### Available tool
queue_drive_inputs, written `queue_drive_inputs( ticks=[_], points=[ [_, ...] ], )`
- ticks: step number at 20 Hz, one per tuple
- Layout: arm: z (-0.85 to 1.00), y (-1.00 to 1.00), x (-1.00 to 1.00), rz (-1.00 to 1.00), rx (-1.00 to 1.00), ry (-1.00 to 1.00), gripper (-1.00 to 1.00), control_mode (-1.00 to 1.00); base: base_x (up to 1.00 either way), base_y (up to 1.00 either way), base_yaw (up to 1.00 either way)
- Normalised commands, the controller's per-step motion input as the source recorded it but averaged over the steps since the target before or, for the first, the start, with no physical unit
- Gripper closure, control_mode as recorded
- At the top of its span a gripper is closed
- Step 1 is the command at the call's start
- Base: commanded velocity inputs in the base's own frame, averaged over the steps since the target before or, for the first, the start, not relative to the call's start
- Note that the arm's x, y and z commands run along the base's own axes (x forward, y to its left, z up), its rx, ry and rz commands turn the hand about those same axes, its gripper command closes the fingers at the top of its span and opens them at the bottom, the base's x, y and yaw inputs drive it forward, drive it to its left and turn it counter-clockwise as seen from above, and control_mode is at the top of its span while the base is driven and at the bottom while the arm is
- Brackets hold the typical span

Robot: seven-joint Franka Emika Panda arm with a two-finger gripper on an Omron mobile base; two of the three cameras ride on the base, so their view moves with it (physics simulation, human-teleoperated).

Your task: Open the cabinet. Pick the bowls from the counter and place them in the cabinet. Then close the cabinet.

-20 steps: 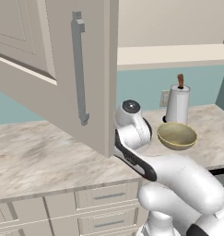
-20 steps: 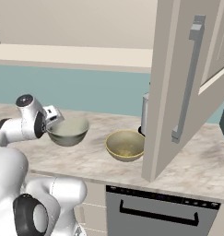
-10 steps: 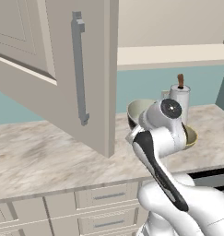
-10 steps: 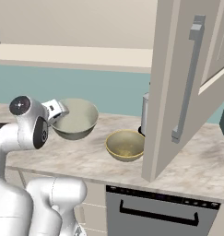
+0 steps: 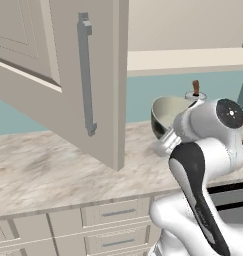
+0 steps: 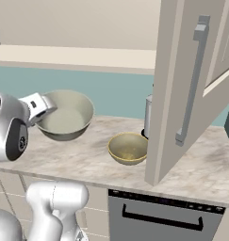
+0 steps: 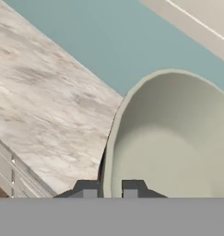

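Note:
My gripper [image 6: 46, 106] is shut on the rim of the greyish-white bowl [image 6: 66, 116] and holds it tilted in the air above the counter [image 6: 83, 162]. In the hand view the fingertips [image 7: 88, 188] pinch the bowl [image 7: 178, 138] wall at the bottom edge, over the counter [image 7: 39, 106]. In the left base view the bowl [image 5: 168, 116] hangs just left of my wrist, beside the gripper [image 5: 169, 142]. The tan-yellow bowl [image 6: 128, 148] rests on the counter near the open cabinet door [image 6: 182, 94]. That door [image 5: 68, 65] swings out wide with its grey bar handle [image 5: 85, 80].
A metal canister [image 6: 149, 117] with a brown knob [image 5: 195, 88] stands at the back wall behind the tan bowl. Beige drawers [image 5: 108, 220] run below the counter [image 5: 53, 170], and a dark oven front [image 6: 158, 216] sits under its right part.
The arm has risen, lifting the greyish-white bowl higher above the counter. The tan bowl has stayed put.

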Motion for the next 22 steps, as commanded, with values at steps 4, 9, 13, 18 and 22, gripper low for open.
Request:
queue_drive_inputs(
  ticks=[4, 9, 13, 18, 22],
  points=[
    [1.0, -0.08, -0.87, 0.06, 0.0, 0.0, 1.0, -1.0, 0.0, 0.0, 0.0],
    [1.0, -0.1, -0.56, 0.1, 0.0, 0.0, 1.0, -1.0, 0.0, 0.0, 0.0],
    [0.84, -0.14, -0.23, 0.14, -0.09, 0.0, 1.0, -1.0, 0.0, 0.0, 0.0],
    [0.48, -0.36, -0.25, 0.19, -0.2, 0.0, 1.0, -1.0, 0.0, 0.0, 0.0],
    [0.12, -0.45, -0.31, 0.23, -0.32, 0.0, 1.0, -1.0, 0.0, 0.0, 0.0]
  ],
)
